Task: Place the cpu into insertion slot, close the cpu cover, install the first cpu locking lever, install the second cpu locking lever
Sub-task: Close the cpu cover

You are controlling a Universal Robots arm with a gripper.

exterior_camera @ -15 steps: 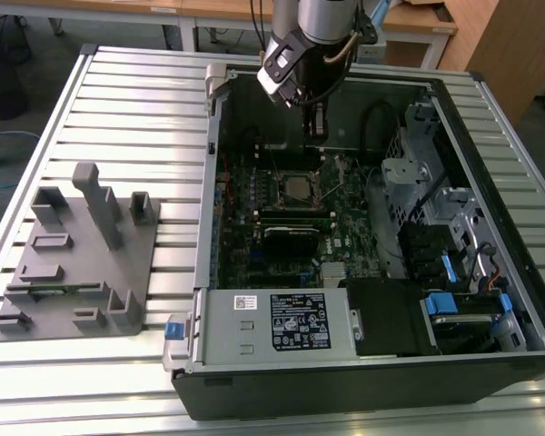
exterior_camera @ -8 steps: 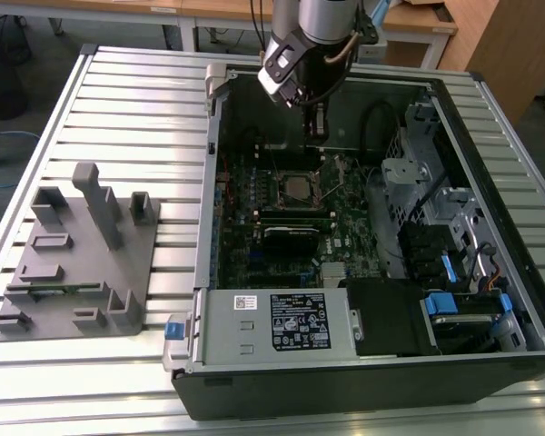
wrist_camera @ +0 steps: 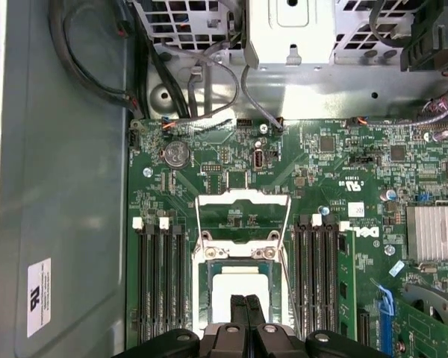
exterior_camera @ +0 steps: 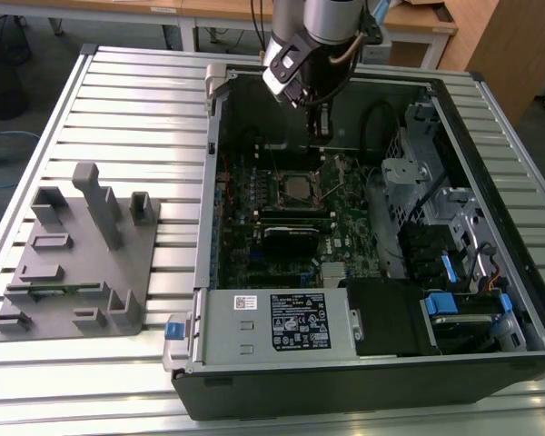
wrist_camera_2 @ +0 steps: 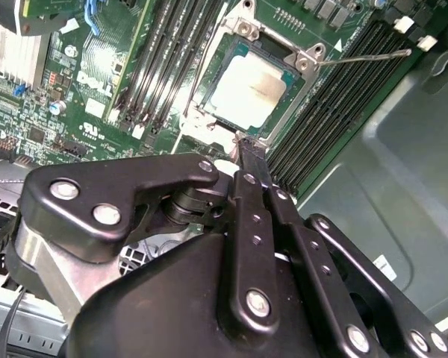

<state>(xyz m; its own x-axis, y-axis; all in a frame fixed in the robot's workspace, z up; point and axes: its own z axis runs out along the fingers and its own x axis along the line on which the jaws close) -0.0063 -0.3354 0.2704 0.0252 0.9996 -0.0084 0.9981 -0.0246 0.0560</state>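
An open computer case lies on its side on the slatted metal tabletop. In the exterior view the arm reaches down into it from above. The tool hangs just over the motherboard, close to the far edge of the insertion slot.

The cpu already lies flat in that slot, its pale silver top facing up. The cpu cover lies down around it as a silver frame, and the chip shows through the frame's square cut-out. In the second wrist view a thin wire locking lever stands out sideways from a corner of the cover, across the long black memory slots. In the first wrist view two thin wires run along either side of the socket.

In both wrist views the tool's two narrow black fingers are pressed together with no gap between them. Their tip sits right at the edge of the cover. Whether it touches the cover or pinches anything cannot be told.

A grey power supply box fills the near end of the case. On the exterior view's left, well apart from the case, a grey moulded fixture rests on the tabletop. The first wrist view also shows a round coin cell and a finned heatsink on the board.
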